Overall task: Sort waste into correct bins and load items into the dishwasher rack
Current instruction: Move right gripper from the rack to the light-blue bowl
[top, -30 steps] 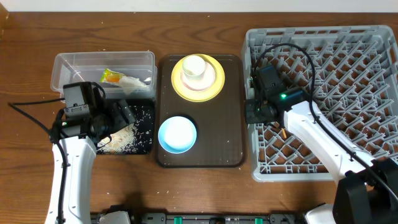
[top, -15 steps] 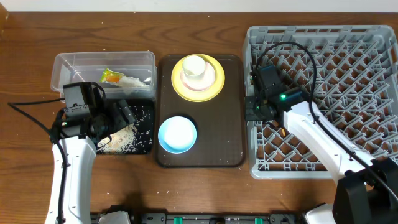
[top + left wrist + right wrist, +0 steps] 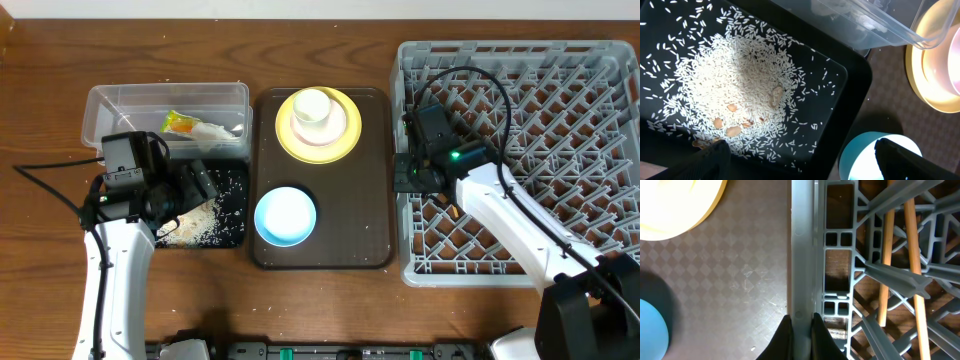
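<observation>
The left arm rises from the bottom left of the overhead view. Its white link runs up the frame to a dark wrist that bends toward the right, so the left gripper (image 3: 198,183) hangs over the black tray (image 3: 241,232) at the left of the frame, just below the clear tub (image 3: 96,108). Its jaws stand wide apart and hold nothing. In the left wrist view the two fingertips sit in the lower corners, with the heap of rice grains (image 3: 735,80) spread on the tray floor above and between them. In the tub lie the snack wrapper (image 3: 178,123) and the crumpled white wrapper (image 3: 215,130). The right arm enters from the bottom right corner and slants up and left across the dishwasher rack (image 3: 520,52), which fills the right side of the frame. The right gripper (image 3: 802,332) points down at the rack's left edge, its fingers pinched tight on the grey wall, one outside and one inside. Two chopsticks (image 3: 912,255) lie side by side on the grid just inside that wall. On the brown serving tray (image 3: 355,225) at centre frame, the white cup (image 3: 312,105) sits in the pink bowl (image 3: 338,126) on the yellow plate (image 3: 350,142) at the top. The light blue bowl (image 3: 285,215) lies below them.
</observation>
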